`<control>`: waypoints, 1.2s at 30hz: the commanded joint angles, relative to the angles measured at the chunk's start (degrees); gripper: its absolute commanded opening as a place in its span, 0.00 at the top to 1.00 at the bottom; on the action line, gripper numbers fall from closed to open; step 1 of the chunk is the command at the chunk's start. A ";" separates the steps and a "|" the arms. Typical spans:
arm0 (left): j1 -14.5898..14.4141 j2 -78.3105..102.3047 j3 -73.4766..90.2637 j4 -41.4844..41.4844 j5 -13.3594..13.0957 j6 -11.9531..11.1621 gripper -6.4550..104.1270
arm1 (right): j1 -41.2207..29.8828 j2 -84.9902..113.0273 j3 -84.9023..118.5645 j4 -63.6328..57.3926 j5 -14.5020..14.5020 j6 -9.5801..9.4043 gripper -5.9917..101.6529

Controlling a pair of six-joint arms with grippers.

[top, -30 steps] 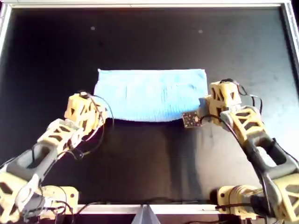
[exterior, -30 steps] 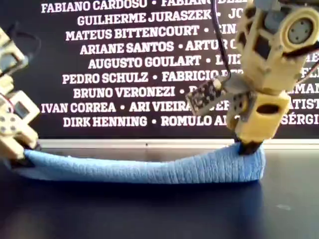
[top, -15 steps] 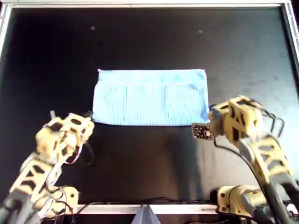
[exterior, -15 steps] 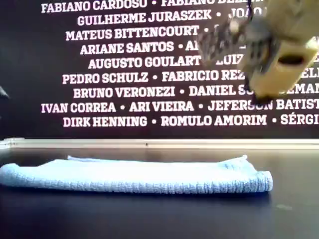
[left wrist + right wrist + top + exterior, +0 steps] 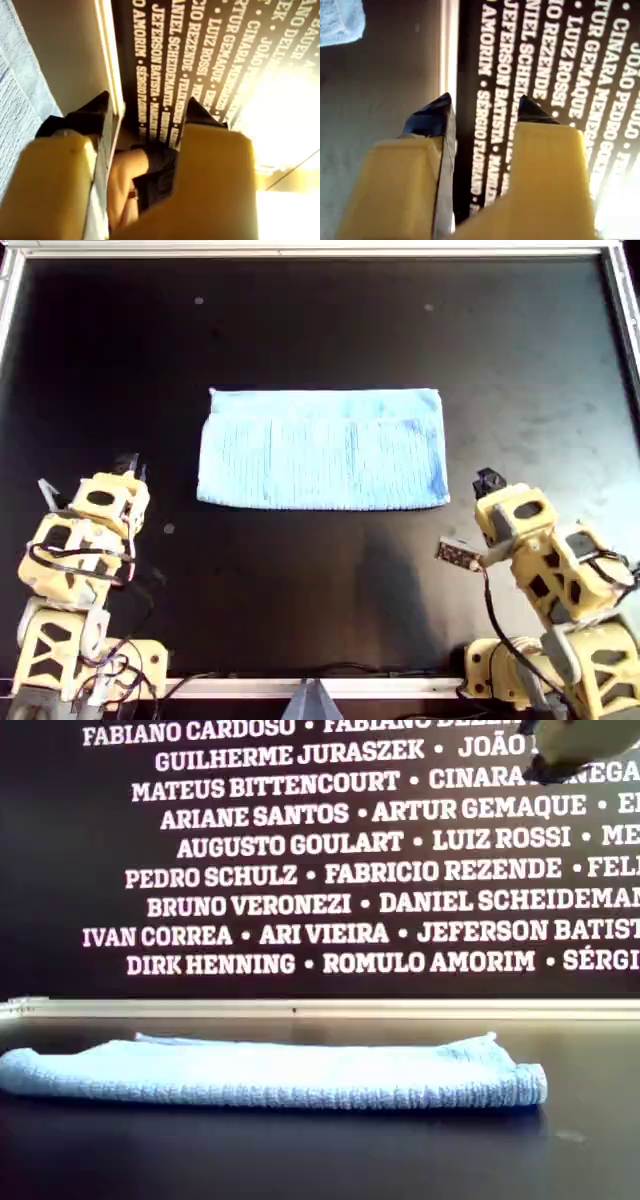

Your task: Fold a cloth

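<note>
The light blue cloth (image 5: 322,448) lies flat on the black table as a wide folded rectangle, and nothing touches it. In the exterior view the cloth (image 5: 270,1072) is a low doubled strip. My first gripper (image 5: 125,462) is open and empty, at the overhead view's left, off the cloth's near left corner. In its wrist view, the first gripper (image 5: 147,102) has its jaws apart and the cloth (image 5: 15,115) off to one side. My second gripper (image 5: 487,480) is open and empty, off the near right corner. In its wrist view, the second gripper (image 5: 485,100) has its jaws apart and a cloth corner (image 5: 340,17) beyond them.
The black table (image 5: 320,310) has a pale raised frame (image 5: 300,250) around it. A dark wall with white names (image 5: 300,870) stands behind the far edge. Part of a yellow gripper (image 5: 560,745) shows high at the exterior view's right.
Both grippers let go of the cloth's near edge, rose and drew back toward their bases. The cloth settled flat and folded.
</note>
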 commanded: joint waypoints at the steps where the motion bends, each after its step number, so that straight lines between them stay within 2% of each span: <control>1: 1.32 1.14 -0.79 -0.09 0.18 -0.18 0.47 | -0.53 2.29 1.93 -1.32 3.08 -0.18 0.45; 5: 1.32 1.14 -0.44 -0.09 0.18 -0.18 0.47 | -0.35 2.29 10.28 -7.73 6.15 -0.09 0.45; 9: 1.32 1.14 2.55 -0.18 0.26 -0.18 0.47 | -0.26 2.29 18.98 -16.26 5.45 0.00 0.45; 17: 1.32 1.05 4.92 -0.18 0.26 -0.18 0.47 | 0.88 -1.85 21.18 -17.40 4.92 -0.09 0.45; 19: 1.32 1.05 4.92 -0.18 0.26 -0.18 0.47 | 1.49 -8.53 19.78 -17.40 3.16 -0.18 0.45; 24: 1.32 1.05 4.92 -0.18 0.26 -0.09 0.47 | 0.97 -31.46 9.23 -18.54 -3.96 -0.09 0.45; 26: 1.32 1.05 4.92 -0.18 0.26 0.09 0.47 | 0.88 -40.96 3.52 -18.63 -5.62 0.00 0.43; 29: 1.32 1.05 4.92 -0.18 0.26 0.44 0.47 | 0.88 -53.53 -4.66 -18.63 -5.71 0.09 0.33; 32: 1.32 1.05 4.92 -0.18 0.26 0.53 0.47 | 0.79 -63.63 -11.43 -18.63 -5.10 0.97 0.24; 36: 1.23 1.05 4.92 -0.18 0.26 0.62 0.47 | 0.70 -74.36 -17.75 -18.63 -5.01 0.97 0.21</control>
